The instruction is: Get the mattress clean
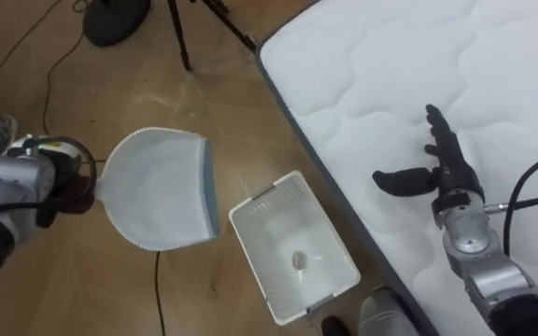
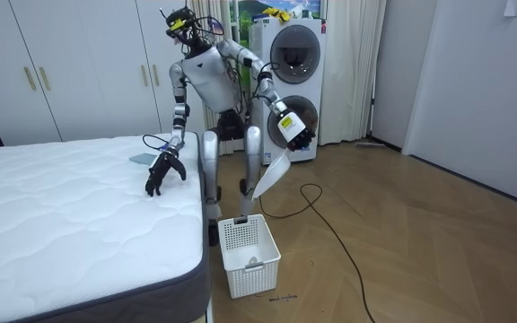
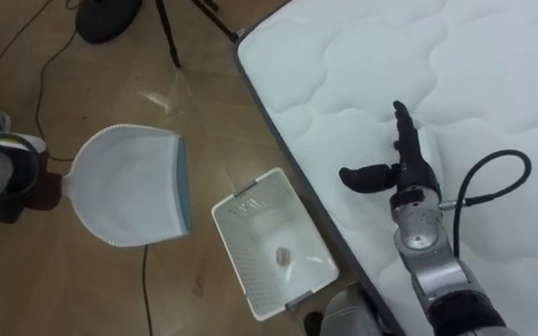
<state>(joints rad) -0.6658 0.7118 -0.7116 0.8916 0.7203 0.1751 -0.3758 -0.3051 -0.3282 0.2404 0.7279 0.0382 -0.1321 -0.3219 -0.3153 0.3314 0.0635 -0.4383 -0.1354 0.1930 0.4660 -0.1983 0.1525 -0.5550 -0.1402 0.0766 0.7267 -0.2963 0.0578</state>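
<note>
Right hand [image 1: 442, 168] low over the mattress [image 1: 390, 75], close to its left edge, fingers straight, thumb stuck out sideways, nothing held; touching the quilting or just above it, cannot tell. Left hand [image 1: 68, 182] at the near left, curled round the handle of a white dustpan [image 1: 162, 191]; holds it over the wooden floor [image 1: 63, 93], just left of the basket, blue-edged lip turned toward it. Between pan and bed, on the floor just beside the mattress side, a white slotted basket [image 1: 264, 193] with one small pale scrap [image 1: 300, 261] at its bottom. Probably light and stiff, that pan: best held by the handle and tipped lip-down right over the basket to avoid spilling onto the floor. Scrap likely soft and almost weightless, easy to flick away, so better swept with flat fingers than pinched. Mattress soft and springy by the look of it, apt to dip under a pressing palm. Farther along the bed, beside the right hand in the room view, a small flat grey thing [image 2: 142, 159], too small to identify. Beyond, at the far left, tripod legs [image 1: 180, 37] and a dark round base [image 1: 115, 19] on the floor.
</note>
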